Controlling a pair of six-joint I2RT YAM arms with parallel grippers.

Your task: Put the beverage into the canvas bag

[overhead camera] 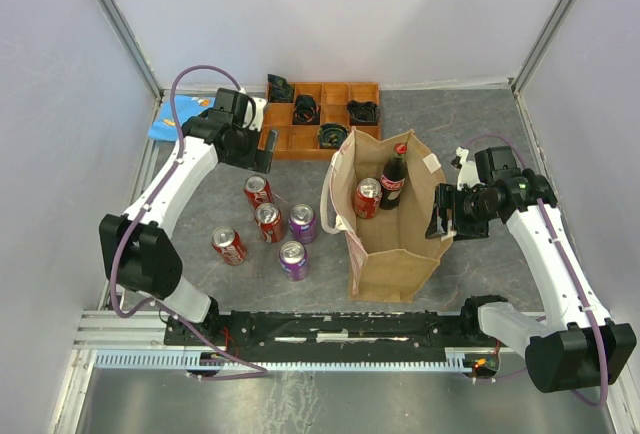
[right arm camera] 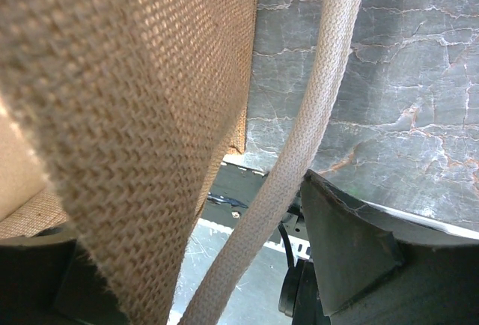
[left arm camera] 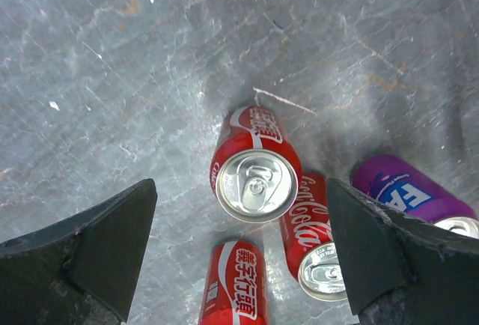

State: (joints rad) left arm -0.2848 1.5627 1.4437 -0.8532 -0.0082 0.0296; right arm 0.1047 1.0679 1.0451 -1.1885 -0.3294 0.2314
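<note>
Right of centre on the table [overhead camera: 480, 124], tan canvas bag [overhead camera: 395, 254] stands open, whitish handles, can and bottle inside; right pincer [overhead camera: 443, 216] grasping its rim; left pincer [left arm camera: 239, 265] released over red cans.

Even, bright overhead light casts soft shadows; the can top [left arm camera: 256, 186] glints, and close bag weave [right arm camera: 135, 115] blurs slightly.

The lower red can [left arm camera: 314, 239] reads "Coca-Cola"; the purple can [left arm camera: 415, 198] shows "FA".
</note>
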